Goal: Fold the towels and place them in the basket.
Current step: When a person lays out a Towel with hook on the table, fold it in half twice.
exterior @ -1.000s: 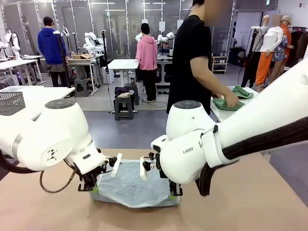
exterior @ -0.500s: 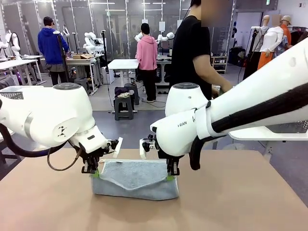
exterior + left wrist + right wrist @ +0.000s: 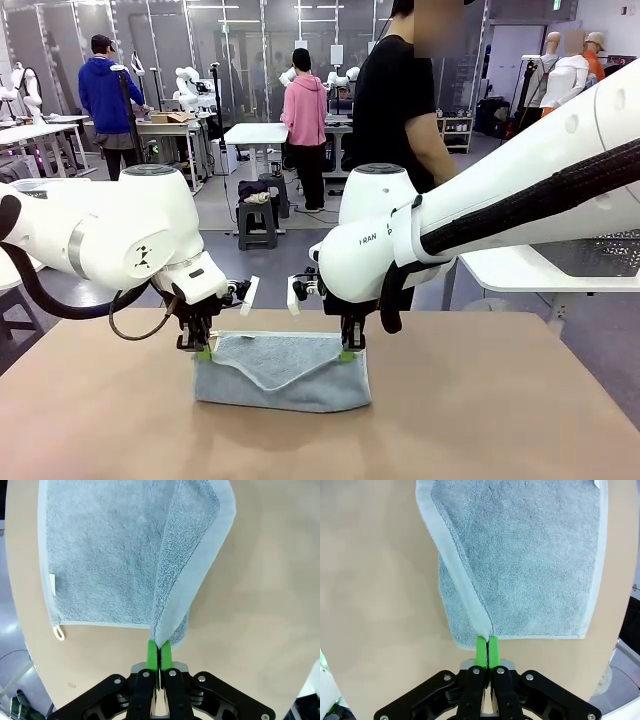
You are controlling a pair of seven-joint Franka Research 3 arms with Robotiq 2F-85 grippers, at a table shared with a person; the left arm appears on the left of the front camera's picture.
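You see the left claw (image 3: 203, 346) pinching the left corner of the grey-blue towel (image 3: 280, 376) and the right claw (image 3: 348, 350) pinching its right corner (both shut tight on it), while the towel lies doubled on the brown table (image 3: 480, 420).

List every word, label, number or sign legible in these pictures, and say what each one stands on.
"RAN": dark letters on the right arm casing, front view; the letter before them is unclear.
Dark mark on the left arm casing: a symbol, no letters legible.
White tag on the towel edge, left wrist view: no print legible.
Signs in the room behind: too small to read.
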